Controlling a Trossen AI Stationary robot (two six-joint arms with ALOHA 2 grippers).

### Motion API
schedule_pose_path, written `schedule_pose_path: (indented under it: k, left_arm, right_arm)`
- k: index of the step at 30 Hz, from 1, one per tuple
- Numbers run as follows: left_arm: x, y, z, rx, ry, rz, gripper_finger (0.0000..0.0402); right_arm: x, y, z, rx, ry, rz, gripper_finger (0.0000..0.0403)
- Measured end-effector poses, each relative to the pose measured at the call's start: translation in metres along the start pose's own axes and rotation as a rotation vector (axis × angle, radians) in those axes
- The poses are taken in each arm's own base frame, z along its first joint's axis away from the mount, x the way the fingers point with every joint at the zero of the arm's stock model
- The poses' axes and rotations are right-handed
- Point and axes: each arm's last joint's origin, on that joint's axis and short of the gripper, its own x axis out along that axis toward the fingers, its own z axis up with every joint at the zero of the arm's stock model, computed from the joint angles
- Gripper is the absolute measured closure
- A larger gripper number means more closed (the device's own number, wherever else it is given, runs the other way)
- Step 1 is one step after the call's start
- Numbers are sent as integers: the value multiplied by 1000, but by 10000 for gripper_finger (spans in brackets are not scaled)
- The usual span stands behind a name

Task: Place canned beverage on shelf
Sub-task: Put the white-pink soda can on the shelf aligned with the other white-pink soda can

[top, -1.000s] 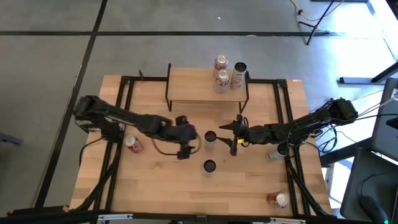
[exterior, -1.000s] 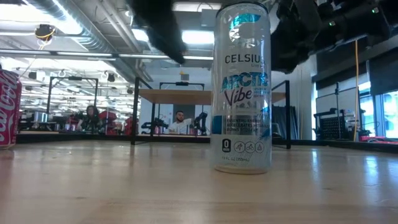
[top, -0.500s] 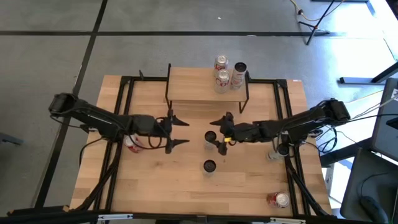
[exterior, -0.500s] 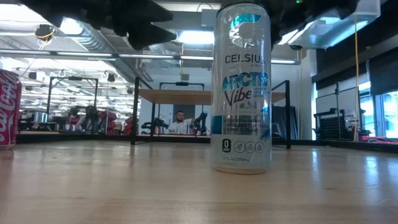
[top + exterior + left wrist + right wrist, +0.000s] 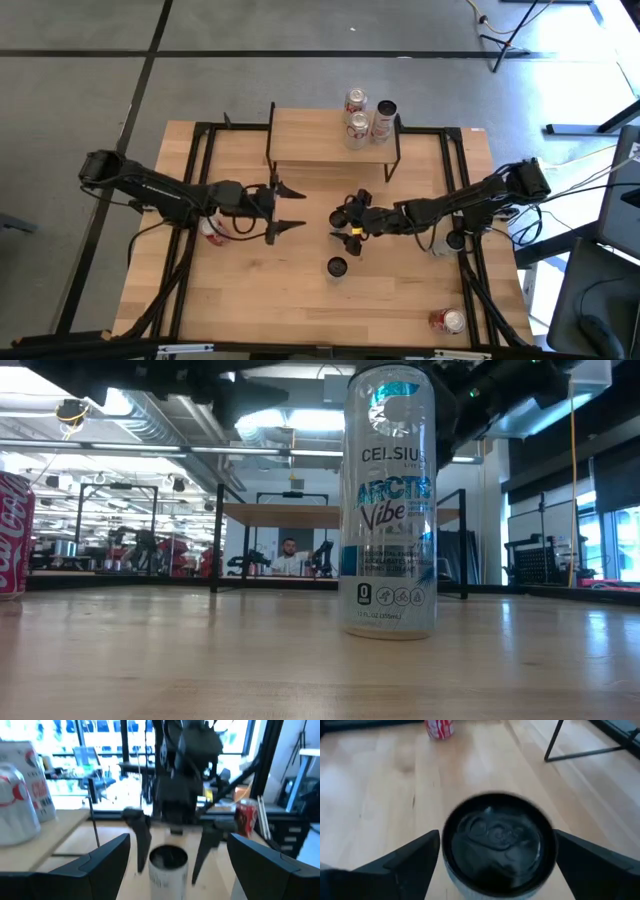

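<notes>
A slim can with a black top (image 5: pixel 338 219) stands on the table in front of the shelf (image 5: pixel 320 140). It also shows in the right wrist view (image 5: pixel 497 837) and the left wrist view (image 5: pixel 168 865). My right gripper (image 5: pixel 347 221) is open, with one finger on either side of this can, and a gap shows at each finger in the left wrist view. My left gripper (image 5: pixel 300 209) is open and empty, to the can's left. A second can, a Celsius (image 5: pixel 337 267) (image 5: pixel 390 500), stands nearer the front edge.
Three cans (image 5: pixel 360 115) stand at the shelf's right end. A red can (image 5: pixel 212 232) stands under my left arm. Another red can (image 5: pixel 450 320) stands at the front right, and a can (image 5: pixel 447 243) stands by my right arm. Black frame rails (image 5: pixel 200 160) run along both sides.
My left gripper has drawn back from the middle can toward the table's left edge. My right gripper has moved toward the table's left, over to the can, and its open fingers now stand on either side of it. The cans have not moved.
</notes>
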Motion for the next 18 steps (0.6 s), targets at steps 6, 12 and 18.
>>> schedule_pose_path:
  k: [6,12,18]
  left_arm:
    - [0,0,5,-9,-47,6,84]
    - [0,-3,3,-6,-35,-11,84]
    - [-1,-9,1,-2,-14,-37,84]
  right_arm:
    - [2,-1,-1,-49,-14,-50,104]
    - [-5,-3,3,-86,-16,-55,183]
    - [-38,-12,22,-106,-76,-48,183]
